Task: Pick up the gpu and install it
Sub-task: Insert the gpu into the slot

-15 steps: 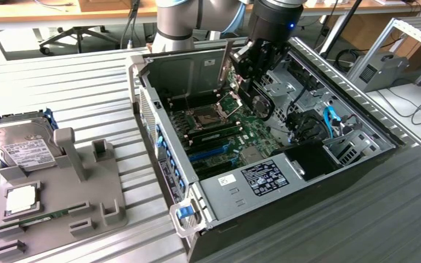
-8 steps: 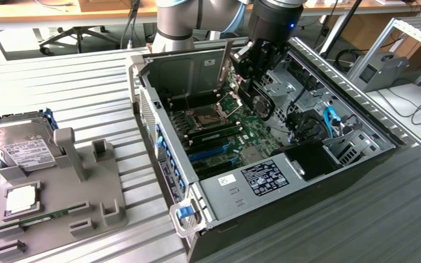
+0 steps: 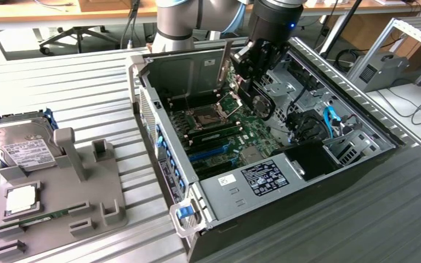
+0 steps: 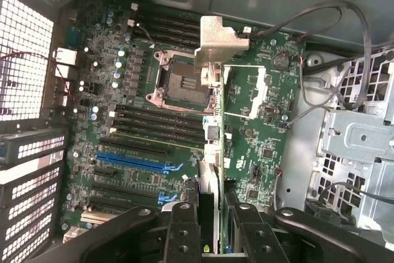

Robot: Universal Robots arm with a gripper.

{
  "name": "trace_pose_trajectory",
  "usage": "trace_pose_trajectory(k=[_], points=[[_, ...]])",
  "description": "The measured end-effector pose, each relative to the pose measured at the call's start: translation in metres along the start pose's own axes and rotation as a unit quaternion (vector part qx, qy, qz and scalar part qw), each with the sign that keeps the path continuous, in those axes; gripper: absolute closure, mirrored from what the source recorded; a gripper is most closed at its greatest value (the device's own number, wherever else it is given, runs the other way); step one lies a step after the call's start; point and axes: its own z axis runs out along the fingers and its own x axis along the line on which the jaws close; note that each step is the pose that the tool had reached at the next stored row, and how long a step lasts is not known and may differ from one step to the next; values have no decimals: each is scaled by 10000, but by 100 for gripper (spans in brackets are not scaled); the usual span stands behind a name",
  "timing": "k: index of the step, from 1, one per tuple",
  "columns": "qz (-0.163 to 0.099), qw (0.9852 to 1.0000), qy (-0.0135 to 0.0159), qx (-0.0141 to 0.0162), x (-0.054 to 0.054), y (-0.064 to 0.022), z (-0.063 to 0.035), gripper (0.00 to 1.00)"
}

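**Operator:** What is the hand doing?

**Spotter:** Your hand (image 3: 249, 82) (image 4: 213, 220) is pinching the gpu (image 3: 262, 104) (image 4: 212, 140), the thin green circuit card with a round black fan and a silver metal end bracket. One finger presses on each flat face, and the card hangs edge-down below the fingertips.

**Operator:** Where is that?

**Spotter:** Inside the open grey metal computer case (image 3: 181, 71), which lies on your slatted grey table (image 3: 64, 82). Directly under the hand you have the green motherboard (image 3: 218, 137) (image 4: 123, 90). Its square metal CPU socket (image 3: 199, 116) (image 4: 184, 81) is just beside the card's bracket end. A long blue slot (image 4: 132, 160) lies off to one side of the fingers. I cannot tell you whether the card's lower edge touches the board.

**Operator:** Anything else?

**Spotter:** Well apart from the hand, a grey plastic holder (image 3: 72, 203) sits on the table, with a silver boxy hard drive (image 3: 20, 145) propped at its end.
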Motion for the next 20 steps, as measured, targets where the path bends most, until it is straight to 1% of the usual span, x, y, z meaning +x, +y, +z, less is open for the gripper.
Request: trace_pose_trajectory(k=[20], points=[[-196, 9998, 4, -5, 0, 0, 0, 74]])
